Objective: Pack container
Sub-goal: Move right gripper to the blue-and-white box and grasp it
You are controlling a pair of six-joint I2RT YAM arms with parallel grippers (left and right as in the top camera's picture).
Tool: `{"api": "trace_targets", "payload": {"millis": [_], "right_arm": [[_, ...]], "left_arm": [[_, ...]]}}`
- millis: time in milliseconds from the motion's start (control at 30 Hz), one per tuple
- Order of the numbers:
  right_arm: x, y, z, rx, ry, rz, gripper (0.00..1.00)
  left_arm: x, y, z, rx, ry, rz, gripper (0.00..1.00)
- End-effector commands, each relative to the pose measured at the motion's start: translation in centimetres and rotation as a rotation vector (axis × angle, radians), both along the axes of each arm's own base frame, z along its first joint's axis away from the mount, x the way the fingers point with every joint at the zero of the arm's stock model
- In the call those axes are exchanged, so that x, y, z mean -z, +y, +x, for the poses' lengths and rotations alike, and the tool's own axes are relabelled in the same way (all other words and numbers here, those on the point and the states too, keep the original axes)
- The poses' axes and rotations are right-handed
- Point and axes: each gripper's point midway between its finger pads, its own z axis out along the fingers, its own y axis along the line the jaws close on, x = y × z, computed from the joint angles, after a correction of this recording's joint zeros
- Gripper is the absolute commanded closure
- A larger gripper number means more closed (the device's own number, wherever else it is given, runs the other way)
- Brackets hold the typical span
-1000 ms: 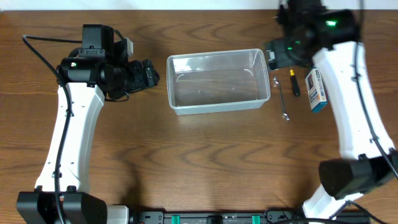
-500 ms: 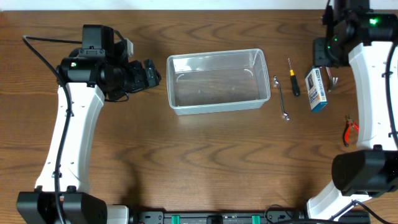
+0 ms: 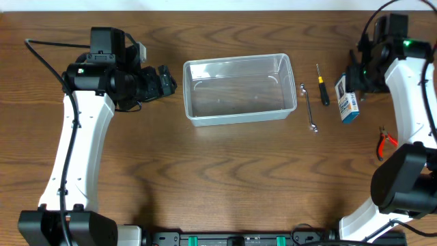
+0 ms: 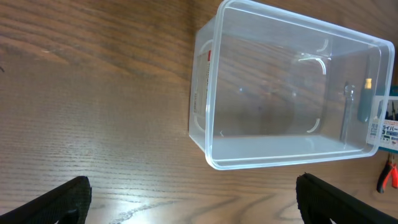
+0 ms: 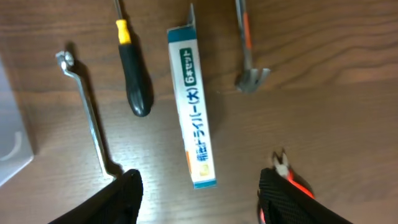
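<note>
The clear plastic container (image 3: 239, 60) stands empty at the table's middle and also shows in the left wrist view (image 4: 200, 118). My left gripper (image 3: 168, 80) is open and empty, just left of the container; in the left wrist view (image 4: 196, 205) its fingers are spread wide. My right gripper (image 3: 356, 76) is open and empty, coming down over a blue-and-white box (image 3: 349, 106) to the right of the container. In the right wrist view (image 5: 200, 194) the box (image 5: 191, 106) lies between the fingers, below them.
A silver wrench (image 3: 309, 107) (image 5: 87, 115) and a black-and-yellow screwdriver (image 3: 322, 87) (image 5: 134, 68) lie between container and box. An orange-handled metal tool (image 5: 247, 53) lies right of the box. Red pliers (image 3: 386, 142) (image 5: 289, 177) lie nearer the right edge.
My right arm has swung from over the container's right end to the far right, and is now coming down over the box. The left arm and the container have not moved.
</note>
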Motion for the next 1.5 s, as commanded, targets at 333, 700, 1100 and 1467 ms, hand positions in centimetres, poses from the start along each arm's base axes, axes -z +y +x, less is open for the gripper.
{"api": "trace_targets", "payload": {"millis": [333, 700, 1100, 1467], "right_arm": [[5.8, -0.1, -0.6, -0.018, 0.013, 0.010, 0.41], [9.0, -0.6, -0.8, -0.030, 0.070, 0.022, 0.42], [11.5, -1.4, -1.3, -0.003, 0.127, 0.045, 0.55], [10.8, -1.4, -0.9, 0.008, 0.118, 0.046, 0.93]], "left_arm": [[-0.2, 0.1, -0.1, -0.002, -0.005, 0.011, 0.02], [-0.2, 0.1, -0.1, -0.002, -0.005, 0.011, 0.02], [-0.2, 0.1, -0.1, -0.002, -0.005, 0.011, 0.02], [-0.2, 0.1, -0.1, -0.002, -0.005, 0.011, 0.02]]}}
